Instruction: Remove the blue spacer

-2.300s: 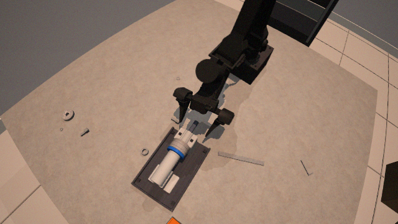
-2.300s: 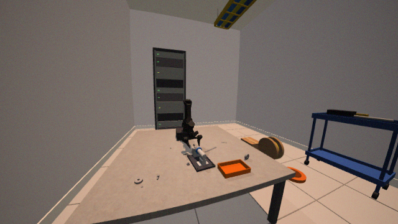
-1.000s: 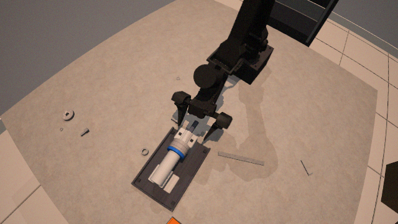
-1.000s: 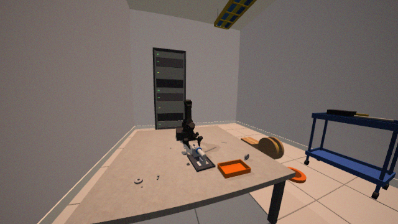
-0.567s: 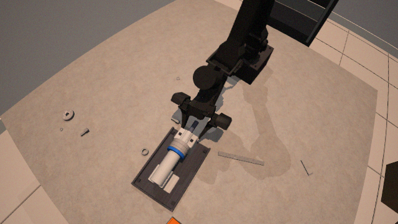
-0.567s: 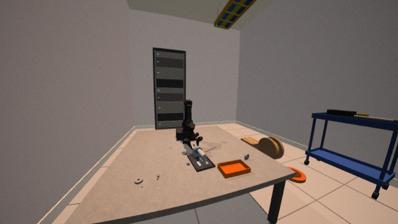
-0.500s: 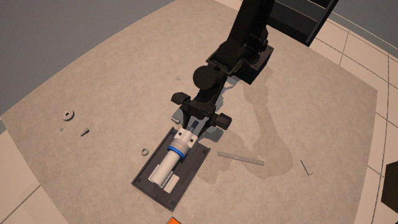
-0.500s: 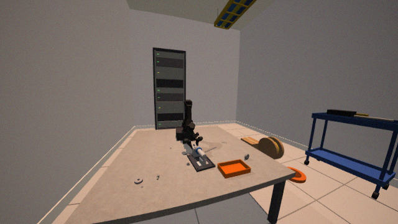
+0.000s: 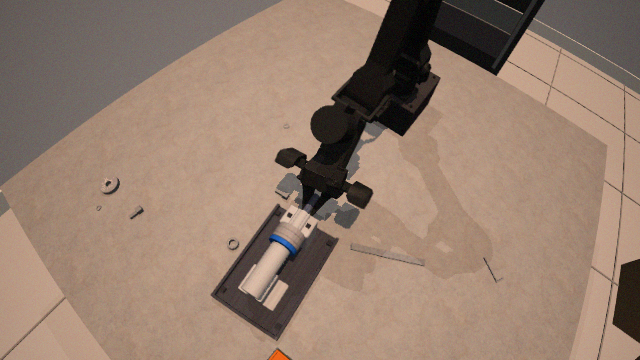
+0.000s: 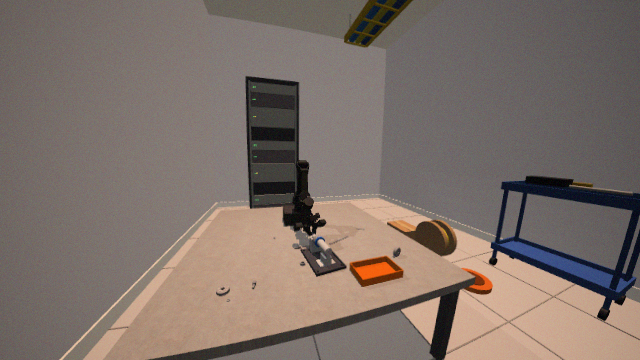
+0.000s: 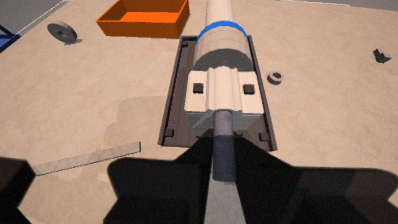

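Observation:
The dark shaft (image 9: 313, 201) (image 11: 223, 145) sticks out of the white bearing block (image 11: 224, 92) toward the arm. My gripper (image 9: 311, 204) (image 11: 219, 133) is shut on its free end, one finger on each side. The blue spacer (image 9: 283, 244) (image 10: 318, 240) (image 11: 222, 24) is in line between the grey spacers (image 9: 290, 234) (image 11: 223, 49) and the long white housing (image 9: 267, 270) (image 11: 219, 9), touching both. All spacers sit in one row between the bearing block and the housing. The part of the shaft inside them is hidden.
The assembly stands on a dark base plate (image 9: 302, 287) (image 10: 326, 270). An orange tray (image 10: 376, 271) (image 11: 150, 19) lies beyond it. A flat metal bar (image 9: 387, 254) (image 11: 90, 159) lies to one side. A small ring (image 9: 233, 244) (image 11: 275, 77) lies close to the plate's other side.

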{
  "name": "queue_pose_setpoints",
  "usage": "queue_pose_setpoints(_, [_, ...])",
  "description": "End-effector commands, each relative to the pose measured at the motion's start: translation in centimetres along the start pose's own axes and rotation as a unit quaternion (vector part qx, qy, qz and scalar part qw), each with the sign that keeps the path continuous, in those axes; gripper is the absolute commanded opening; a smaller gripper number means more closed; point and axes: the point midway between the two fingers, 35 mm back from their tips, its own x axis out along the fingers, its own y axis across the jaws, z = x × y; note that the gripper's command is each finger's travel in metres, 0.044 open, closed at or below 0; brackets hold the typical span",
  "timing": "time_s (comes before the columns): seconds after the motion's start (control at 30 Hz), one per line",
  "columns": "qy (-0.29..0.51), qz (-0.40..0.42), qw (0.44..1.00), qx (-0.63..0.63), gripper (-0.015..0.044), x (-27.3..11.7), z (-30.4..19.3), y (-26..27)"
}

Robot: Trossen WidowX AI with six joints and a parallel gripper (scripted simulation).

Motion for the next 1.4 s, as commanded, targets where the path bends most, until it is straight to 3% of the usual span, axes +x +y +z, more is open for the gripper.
queue_pose_setpoints(0.0, [0.0,-0.001,1.0,0.002,0.0,-0.17,-0.23,0.02])
queue_pose_setpoints(1.37, [0.001,-0.001,1.0,0.002,0.0,-1.09,-1.19,0.03])
